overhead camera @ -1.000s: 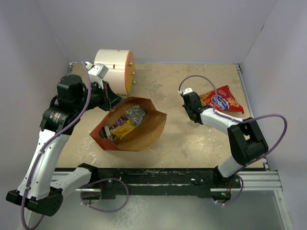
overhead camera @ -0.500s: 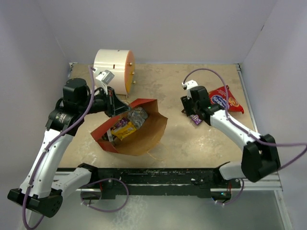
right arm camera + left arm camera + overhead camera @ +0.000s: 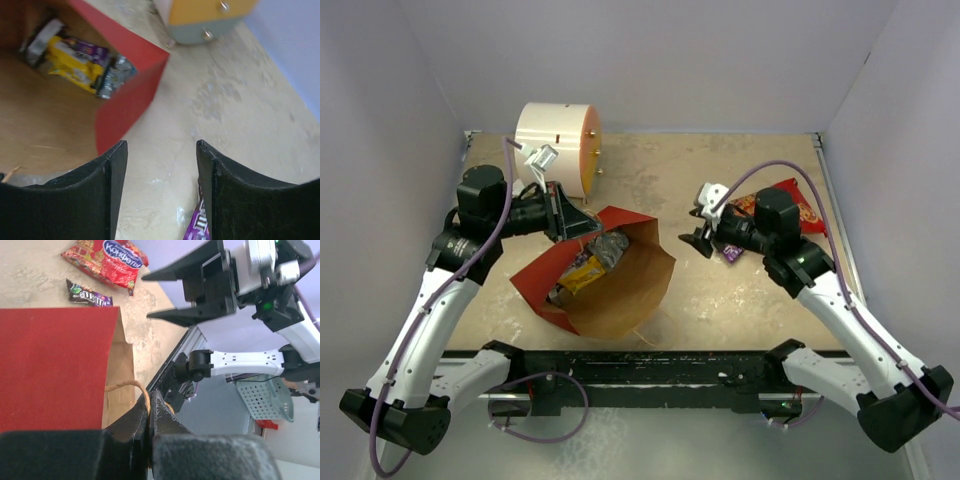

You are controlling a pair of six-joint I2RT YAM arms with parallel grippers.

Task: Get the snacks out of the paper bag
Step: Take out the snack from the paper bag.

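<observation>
Paper bag [image 3: 620,290]: tilted, held up by its handle, left of centre, mouth open, brown inside showing. Inside it: yellow-purple packet [image 3: 582,272] and silver packet [image 3: 605,243]. Left fingers [image 3: 130,425]: pressed together on the bag's cord handle [image 3: 125,386] at its upper rim. Right fingers [image 3: 112,180]: spread, empty, over the table between the bag and a small purple packet [image 3: 730,253]. Red snack bag [image 3: 808,212]: on the table just beyond that packet. White-and-orange cylinder [image 3: 560,145]: far left corner.

Snacks [image 3: 583,272] inside the open paper bag [image 3: 623,296]
</observation>
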